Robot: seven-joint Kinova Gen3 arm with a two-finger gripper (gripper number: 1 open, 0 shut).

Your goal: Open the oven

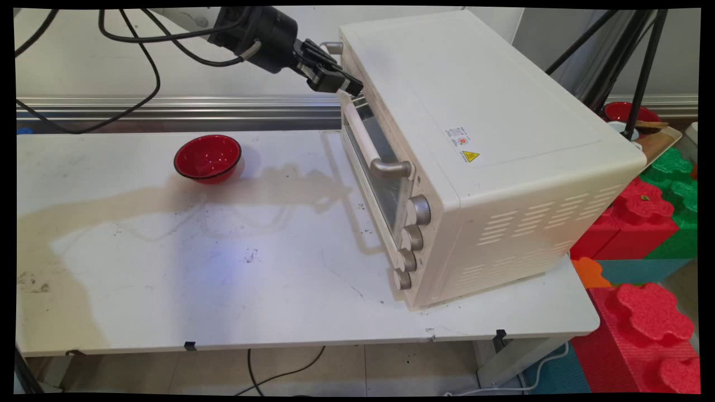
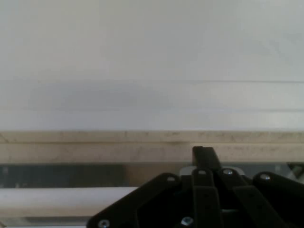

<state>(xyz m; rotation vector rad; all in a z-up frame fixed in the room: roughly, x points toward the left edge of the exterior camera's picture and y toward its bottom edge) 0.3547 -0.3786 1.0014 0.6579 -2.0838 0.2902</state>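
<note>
Pincer (image 1: 347, 82) pressed at the toaster oven (image 1: 480, 151) door's top edge, at twelve o'clock of its handle (image 1: 366, 142); fingers are shut. Red bowl (image 1: 208, 158) lies well apart at nine o'clock on the table (image 1: 223, 279).

You have the toaster oven (image 1: 486, 139) on the table (image 1: 223, 290); the bowl (image 1: 207, 158) sits well left of it; the gripper (image 1: 347, 82) meets its upper front edge.

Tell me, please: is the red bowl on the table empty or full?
Empty. The red bowl stands upright, and the main view shows only its bare glossy inside.
</note>
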